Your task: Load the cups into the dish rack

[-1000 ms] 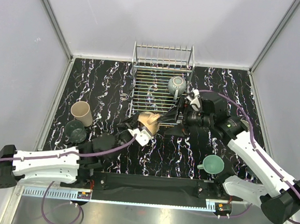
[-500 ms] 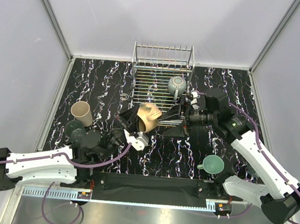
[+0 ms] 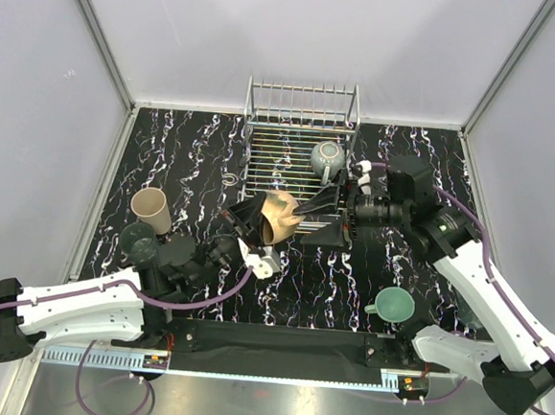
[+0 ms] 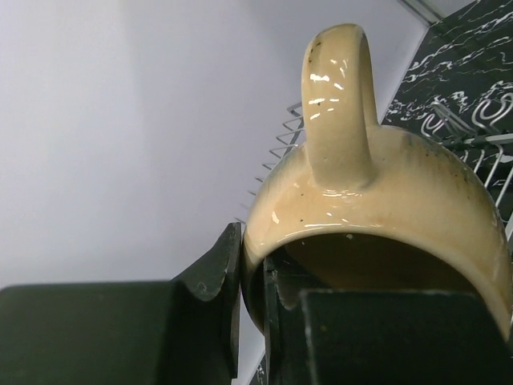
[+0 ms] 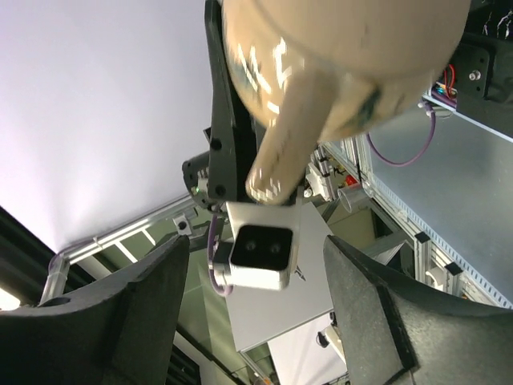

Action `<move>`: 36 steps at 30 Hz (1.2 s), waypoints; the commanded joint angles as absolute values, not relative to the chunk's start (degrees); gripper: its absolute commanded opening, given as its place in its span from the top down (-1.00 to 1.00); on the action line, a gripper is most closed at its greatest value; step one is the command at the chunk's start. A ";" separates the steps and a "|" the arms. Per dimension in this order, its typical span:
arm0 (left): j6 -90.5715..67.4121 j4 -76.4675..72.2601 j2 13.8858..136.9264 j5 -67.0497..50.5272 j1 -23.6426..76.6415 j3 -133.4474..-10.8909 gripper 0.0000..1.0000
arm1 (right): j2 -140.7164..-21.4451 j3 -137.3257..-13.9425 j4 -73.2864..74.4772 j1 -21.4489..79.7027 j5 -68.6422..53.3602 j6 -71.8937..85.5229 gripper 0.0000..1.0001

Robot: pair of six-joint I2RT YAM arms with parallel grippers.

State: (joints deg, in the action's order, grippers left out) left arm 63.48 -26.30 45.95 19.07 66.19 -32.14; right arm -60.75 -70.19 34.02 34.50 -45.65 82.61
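The left gripper [image 3: 259,224] is pinching the rim of the glossy tan ceramic mug [image 3: 279,214], holding it aloft at 6 o'clock of the silver wire dish rack [image 3: 261,168]. The right gripper [image 3: 318,220] is waiting at the mug's 3 o'clock with its jaws spread wide. The mug's handle is pointing between them, which looks like a handover.

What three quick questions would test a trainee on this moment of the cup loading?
1. True or false: the left gripper pinches the tan mug by its rim.
2. How many cups rest in the dish rack? A none, B one, C three.
3. Fill in: the right gripper has its jaws ___.

Key: 1 true. 2 B, the grey-green cup. 3 open.
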 commanded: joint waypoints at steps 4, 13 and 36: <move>63.55 -33.84 44.03 13.72 66.18 -35.16 1.00 | -65.03 -71.90 30.06 34.63 -47.28 83.84 -0.45; 64.34 -33.23 43.86 13.19 66.18 -34.89 1.00 | -69.78 -74.27 30.06 34.63 -50.10 84.02 -0.12; 71.89 -31.73 47.63 12.74 66.27 -38.14 1.00 | -70.58 -71.28 30.15 35.24 -53.88 83.41 0.10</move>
State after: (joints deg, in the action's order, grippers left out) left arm 68.75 -25.34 47.53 15.18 66.04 -33.12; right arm -70.89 -71.00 32.40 34.57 -50.72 83.74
